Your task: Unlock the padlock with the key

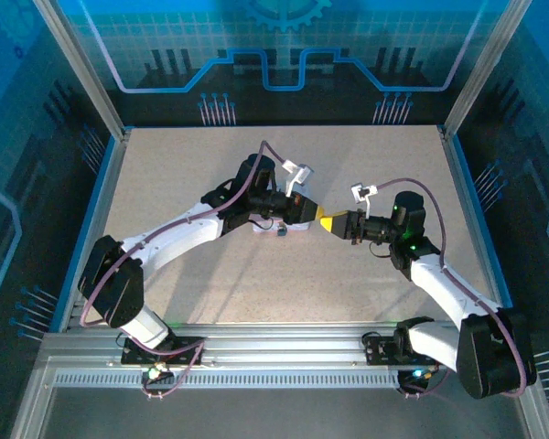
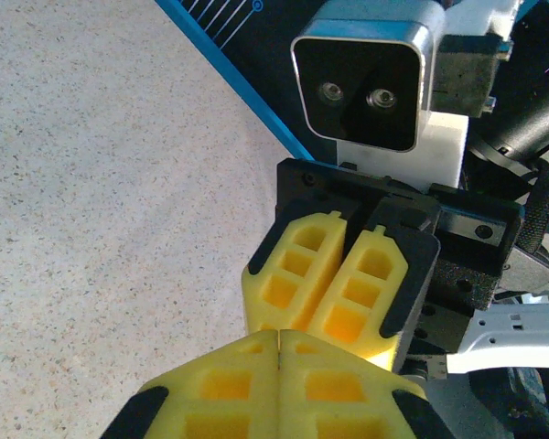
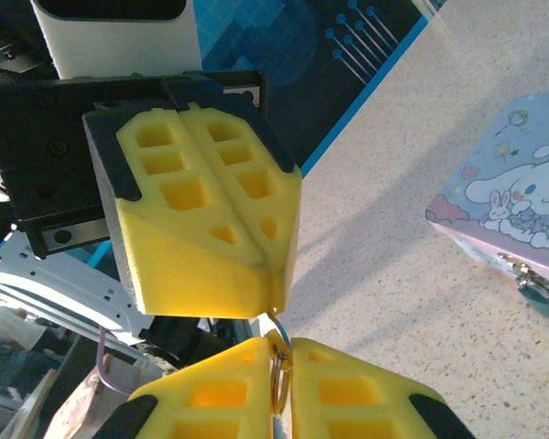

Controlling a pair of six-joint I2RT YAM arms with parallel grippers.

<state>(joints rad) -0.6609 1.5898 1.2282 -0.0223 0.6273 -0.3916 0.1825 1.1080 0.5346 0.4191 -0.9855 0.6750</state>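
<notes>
My two grippers meet tip to tip above the middle of the table. The left gripper (image 1: 317, 219) (image 2: 280, 340) (image 3: 271, 282) is shut, and the key's thin metal ring comes out of its tips. The right gripper (image 1: 332, 224) (image 3: 284, 349) (image 2: 322, 318) is shut on the key's ring, which shows edge-on between its yellow pads. A lavender box with cartoon rabbit prints and the small padlock on its near side lies on the table. In the top view the box (image 1: 291, 230) peeks out under the left gripper.
The speckled beige table (image 1: 348, 293) is fenced by blue side rails (image 1: 91, 210) and metal posts. The arm bases (image 1: 165, 347) sit on the rail along the near edge.
</notes>
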